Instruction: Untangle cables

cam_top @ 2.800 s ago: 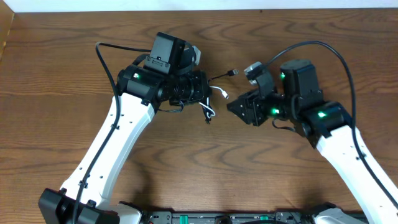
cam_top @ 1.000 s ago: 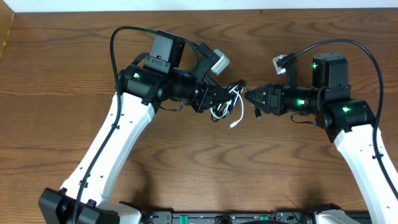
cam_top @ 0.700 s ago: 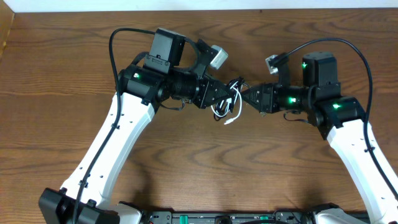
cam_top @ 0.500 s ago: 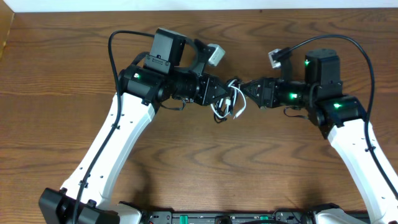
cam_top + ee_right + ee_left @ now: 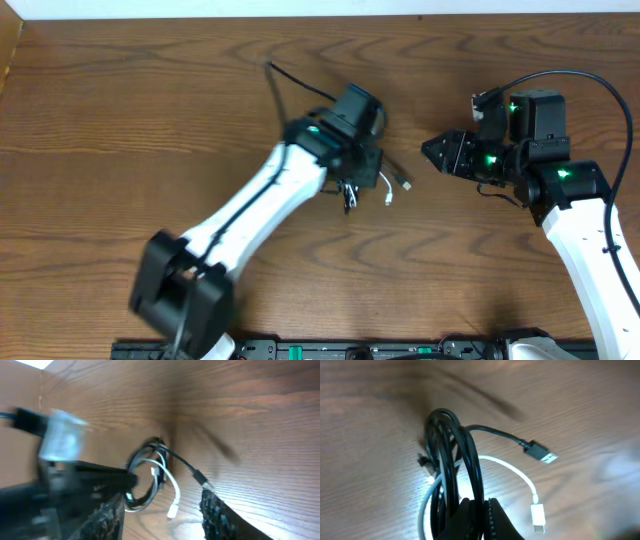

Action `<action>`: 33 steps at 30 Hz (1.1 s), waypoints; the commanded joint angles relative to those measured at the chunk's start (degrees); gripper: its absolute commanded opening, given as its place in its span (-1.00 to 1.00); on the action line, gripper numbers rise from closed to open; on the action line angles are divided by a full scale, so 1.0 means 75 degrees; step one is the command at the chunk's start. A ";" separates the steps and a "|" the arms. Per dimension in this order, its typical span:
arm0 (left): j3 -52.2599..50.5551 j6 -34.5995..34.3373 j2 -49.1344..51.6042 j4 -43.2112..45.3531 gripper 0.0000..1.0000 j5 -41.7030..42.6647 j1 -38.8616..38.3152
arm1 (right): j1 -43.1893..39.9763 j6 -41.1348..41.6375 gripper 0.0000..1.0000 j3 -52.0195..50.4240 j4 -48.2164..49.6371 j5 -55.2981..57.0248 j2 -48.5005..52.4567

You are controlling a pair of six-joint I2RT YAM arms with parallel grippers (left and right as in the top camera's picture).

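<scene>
Worktop [image 5: 100, 120]: brown wood, strong grain. Left tool [image 5: 476, 507] was pinched shut on the black cable [image 5: 451, 455], a thin glossy cord in several narrow oval loops, long axis running away from the fingers. Its free end stuck out sideways, metal plug aimed toward the right tool [image 5: 432, 152], which gaped wide and empty. White cable [image 5: 517, 476] arced out of the loops, plug hanging above the wood.

free: table [image 5: 415, 215] strip between cables [image 5: 470, 465] and right claw [image 5: 427, 150] | obstacle: left claw [image 5: 477, 510], apparently pinching them
</scene>
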 commanded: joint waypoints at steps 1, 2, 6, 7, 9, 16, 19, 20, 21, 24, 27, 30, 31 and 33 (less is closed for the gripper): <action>-0.0055 -0.0093 0.0254 0.0003 -0.49 -0.0676 -0.0189 | -0.0032 0.0026 -0.04 0.0090 -0.0047 0.0268 -0.0079; -0.0052 -0.0093 0.0271 0.0003 -0.38 -0.0676 -0.0213 | -0.0032 0.0026 -0.03 0.0090 -0.0052 0.0268 -0.0073; 0.0012 -0.0082 0.0181 -0.0090 -0.28 -0.0667 -0.0227 | -0.0035 0.0052 0.01 0.0090 -0.0067 0.0437 -0.0064; 0.0035 -0.0082 0.0152 -0.0152 -0.28 -0.0662 -0.0233 | -0.0035 0.0105 0.01 0.0090 -0.0085 0.0513 -0.0064; 0.0073 -0.0023 0.0087 -0.0300 -0.25 -0.0545 -0.0259 | -0.0032 0.0119 0.03 0.0090 -0.0105 0.0548 -0.0058; 0.0082 0.0029 -0.0163 -0.0443 -0.23 -0.0469 -0.0335 | -0.0032 0.0230 0.04 0.0090 -0.0166 0.0545 0.0178; 0.0035 0.0029 -0.0119 -0.0443 -0.23 -0.0192 -0.0335 | -0.0064 0.0227 0.05 0.0090 -0.0166 0.0551 0.0230; -0.0006 0.0029 -0.0035 -0.0423 -0.23 -0.0087 -0.0364 | -0.0143 0.0224 0.06 0.0090 -0.0163 0.0562 0.0230; -0.0026 0.0026 0.0067 -0.0423 -0.23 -0.0038 -0.0391 | -0.0251 0.0224 0.06 0.0090 -0.0166 0.0565 0.0227; -0.0029 0.0029 0.0227 -0.0300 -0.23 0.0423 -0.0516 | -0.0632 0.0192 0.07 0.0090 -0.0207 0.0539 0.0227; -0.0015 0.0064 0.0207 -0.0017 -0.23 0.0775 -0.0685 | -0.0970 0.0035 0.08 0.0090 -0.0233 0.0303 0.0227; 0.0085 0.0192 0.0111 0.0175 -0.23 0.1017 -0.0883 | -0.1224 -0.0064 0.08 0.0090 -0.0309 0.0082 0.0227; 0.0152 0.0262 0.0061 0.0172 -0.22 0.1017 -0.0941 | -0.1262 -0.0070 0.09 0.0090 -0.0373 0.0082 0.0230; 0.0233 0.0315 -0.0058 0.0172 -0.23 0.1014 -0.0985 | -0.1271 -0.0192 0.10 0.0090 -0.0548 0.0082 0.0230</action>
